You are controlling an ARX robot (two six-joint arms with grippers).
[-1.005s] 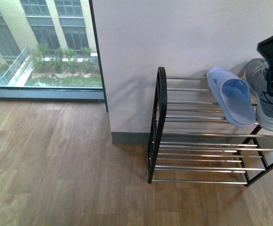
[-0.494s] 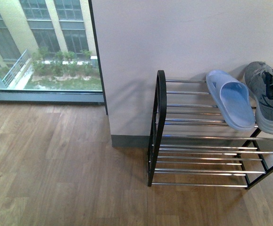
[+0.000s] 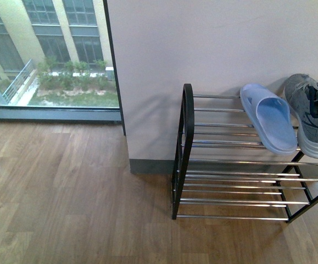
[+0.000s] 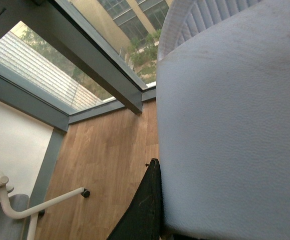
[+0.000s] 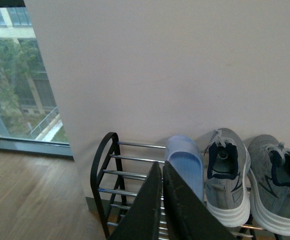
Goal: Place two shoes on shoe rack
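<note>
Rack of black arched side frames and thin chrome bars [image 3: 187, 143] stands against the pale wall on the wood-plank floor [image 3: 65, 192], right of a floor-to-ceiling window [image 3: 49, 49]. On its top tier, one pale blue open-toe rubber slide [image 3: 269, 117] lies toe toward the wall, just beside a grey knit sneaker with thick white sole and dark collar [image 3: 311, 115] on its right. Front view shows neither arm.

Right wrist view: same slide [image 5: 185, 162] next to two grey sneakers, the nearer [image 5: 227, 172] touching or nearly touching the second [image 5: 275, 180], all on the top tier. Right gripper [image 5: 163, 200] hangs in front of the rack with its two dark fingers pressed together, nothing between them.

Left wrist view: a second pale blue slide [image 4: 235, 125] fills most of the frame, ribbed sole edge visible at one corner, right up against the camera. One dark finger [image 4: 145, 210] of the left gripper lies against the slide's edge; the other finger is hidden, so a clamped grip cannot be confirmed. Behind it, wood floor, window frame, and a white chair base [image 4: 14, 205].
</note>
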